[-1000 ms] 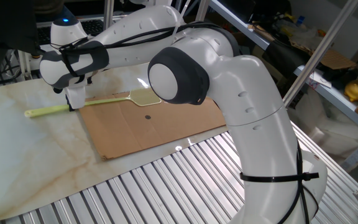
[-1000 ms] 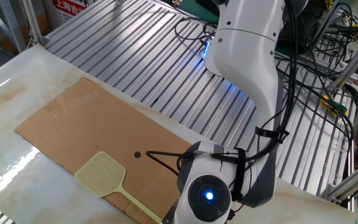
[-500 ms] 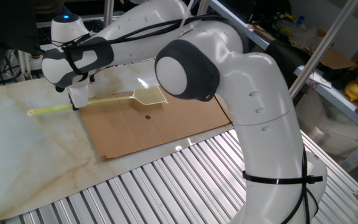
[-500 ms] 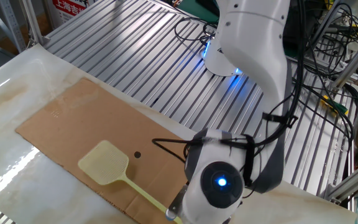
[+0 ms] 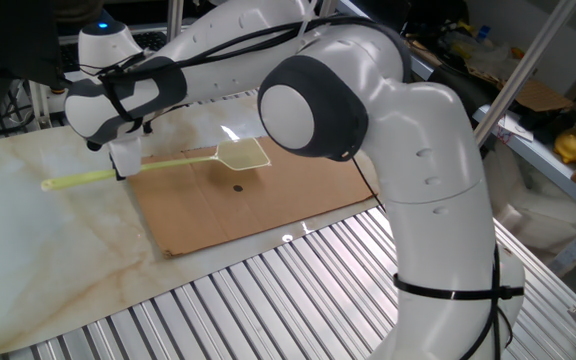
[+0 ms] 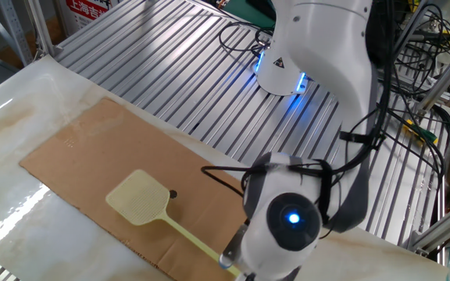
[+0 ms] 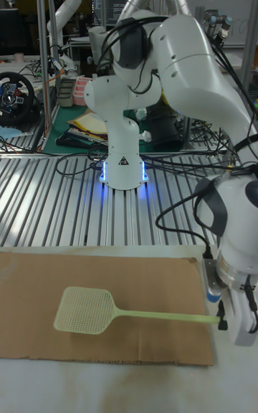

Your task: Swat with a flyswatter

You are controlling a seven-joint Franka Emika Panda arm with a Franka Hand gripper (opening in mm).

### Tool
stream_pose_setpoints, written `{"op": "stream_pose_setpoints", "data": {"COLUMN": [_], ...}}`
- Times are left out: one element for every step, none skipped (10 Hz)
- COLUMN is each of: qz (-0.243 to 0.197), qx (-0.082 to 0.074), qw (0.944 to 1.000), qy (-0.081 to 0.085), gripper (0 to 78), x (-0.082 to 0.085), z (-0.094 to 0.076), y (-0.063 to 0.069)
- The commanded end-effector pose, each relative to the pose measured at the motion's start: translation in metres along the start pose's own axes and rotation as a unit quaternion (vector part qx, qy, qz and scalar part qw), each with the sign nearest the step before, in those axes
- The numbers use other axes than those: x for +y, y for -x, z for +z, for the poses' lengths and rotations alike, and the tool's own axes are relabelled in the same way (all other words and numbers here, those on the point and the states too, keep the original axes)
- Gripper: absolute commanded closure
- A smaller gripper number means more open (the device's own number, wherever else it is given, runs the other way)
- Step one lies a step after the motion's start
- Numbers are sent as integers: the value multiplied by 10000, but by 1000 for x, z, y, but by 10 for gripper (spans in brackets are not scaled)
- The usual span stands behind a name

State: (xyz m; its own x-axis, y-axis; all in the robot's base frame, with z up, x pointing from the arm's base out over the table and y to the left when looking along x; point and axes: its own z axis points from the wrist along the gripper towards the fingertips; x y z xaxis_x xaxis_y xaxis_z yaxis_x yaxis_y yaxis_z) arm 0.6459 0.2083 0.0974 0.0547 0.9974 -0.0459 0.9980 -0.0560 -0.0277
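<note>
My gripper (image 5: 122,168) is shut on the thin handle of the pale yellow-green flyswatter (image 5: 241,153), about a third of the way in from its free end. The handle runs level over the brown cardboard sheet (image 5: 258,205). Its mesh head sits just over the cardboard, beside a small black spot (image 5: 237,187). In the other fixed view the flyswatter head (image 6: 139,197) nearly touches the black spot (image 6: 173,194), and the gripper (image 6: 233,267) holds the handle at the bottom edge. The tall fixed view shows the flyswatter (image 7: 84,309) lying level, gripper (image 7: 223,316) at the right.
The cardboard lies on a marbled white tabletop (image 5: 28,240) bordered by a ribbed metal surface (image 5: 268,300). The robot's base (image 7: 123,169) stands on the ribbed metal behind the cardboard. Shelves with clutter (image 5: 558,140) stand to the right.
The arm has shifted a little, lifted the flyswatter and carried it sideways, so the mesh head has moved across the cardboard toward the black spot. The grip on the handle is unchanged.
</note>
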Motion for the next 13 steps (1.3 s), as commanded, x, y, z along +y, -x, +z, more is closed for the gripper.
{"op": "stream_pose_setpoints", "data": {"qz": [15,-33,-28,28,-6,2,-1,-11,-18,-39,-67,-38,-56], "qx": [-49,-17,1,-14,13,35,53,78,127,137,99,95,130], "qw": [10000,10000,10000,10000,10000,9999,9999,9999,9999,9998,9999,9999,9999], "qy": [-19,-49,-59,-64,-67,-98,-105,-106,-108,-108,-99,-92,-88], "gripper": [764,764,764,764,764,764,764,764,764,764,764,764,764], "x": [-13,-21,-28,-33,-35,-35,-35,-36,-36,-36,-36,-36,-36], "z": [-10,-15,-18,-19,-19,-19,-19,-19,-19,-19,-19,-19,-19], "y": [-7,-7,-9,-10,-9,-9,-9,-9,-9,-9,-9,-9,-9]}}
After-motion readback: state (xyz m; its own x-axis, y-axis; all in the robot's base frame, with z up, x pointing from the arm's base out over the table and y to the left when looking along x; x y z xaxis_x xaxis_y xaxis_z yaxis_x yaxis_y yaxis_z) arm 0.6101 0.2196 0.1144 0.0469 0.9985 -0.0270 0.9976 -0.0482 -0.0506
